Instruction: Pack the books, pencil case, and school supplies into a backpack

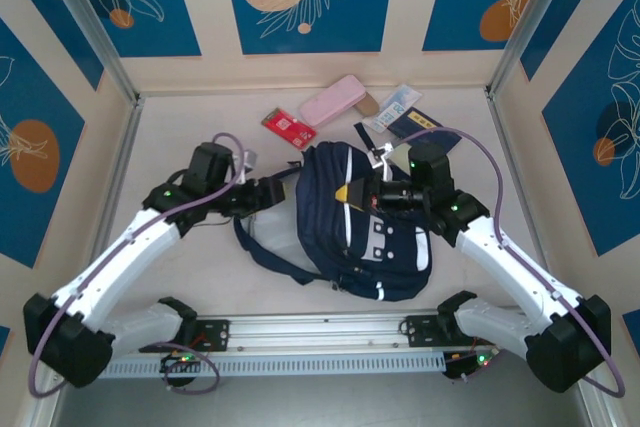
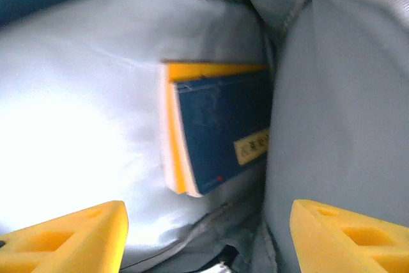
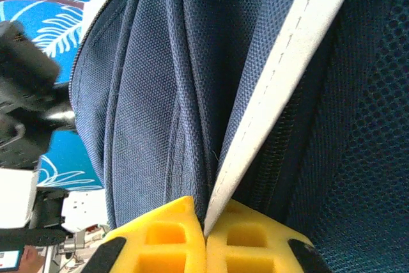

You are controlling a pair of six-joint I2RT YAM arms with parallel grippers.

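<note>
The backpack (image 1: 385,247) lies mid-table between the two arms. The right gripper (image 3: 206,234) is clenched on a white trim strip (image 3: 281,68) along the backpack's opening edge. The left gripper (image 2: 208,241) is at the mouth, its yellow fingers (image 2: 64,238) spread wide and grasping nothing. Inside, a navy book (image 2: 220,129) overlaps an orange-yellow book (image 2: 176,158), both pressed against a grey fold on the right, with bare pale lining (image 2: 83,107) to their left. Beyond the backpack, the pink pencil case (image 1: 332,97), red book (image 1: 288,128) and white-and-blue packet (image 1: 392,109) lie near the back wall.

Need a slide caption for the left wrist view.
Open left gripper facing a navy book atop an orange-yellow book inside the backpack.
</note>
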